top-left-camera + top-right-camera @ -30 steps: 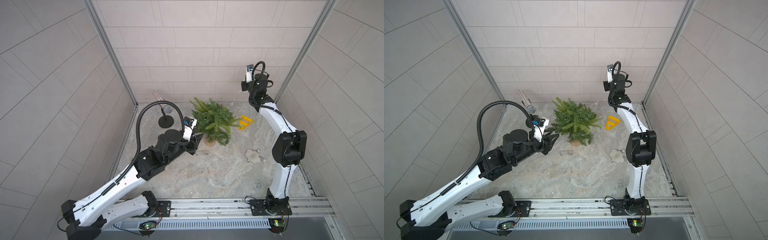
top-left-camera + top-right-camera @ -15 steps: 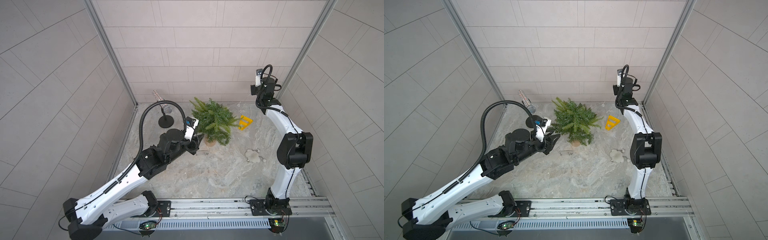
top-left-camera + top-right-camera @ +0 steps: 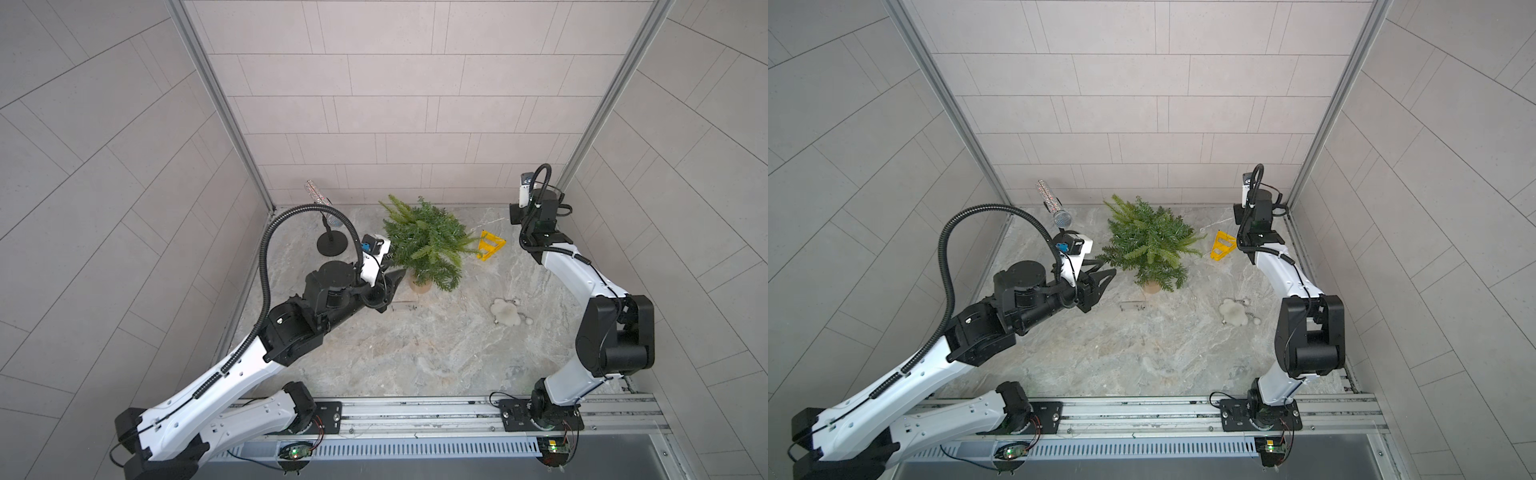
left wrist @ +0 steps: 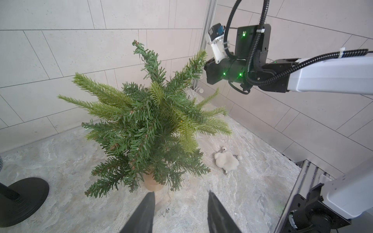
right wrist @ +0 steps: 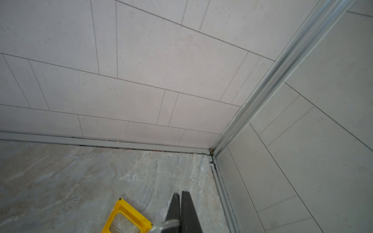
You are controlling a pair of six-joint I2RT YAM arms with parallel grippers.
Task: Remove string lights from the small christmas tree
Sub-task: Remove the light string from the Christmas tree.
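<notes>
Left gripper (image 4: pixel 180 194) had barely shifted: jaws apart, empty, aimed low at the tan base of the small christmas tree (image 3: pixel 426 245). The clear box (image 3: pixel 1131 306) of the string lights (image 5: pixel 168 223) lay on the floor just beside that base. Right arm had swung away from the tree toward the back right corner. Right gripper (image 5: pixel 180 192) jaws together, apparently pinching a bulb of the strand. Judgement: the wire was being drawn off, with the box end not yet clear of the tree.
</notes>
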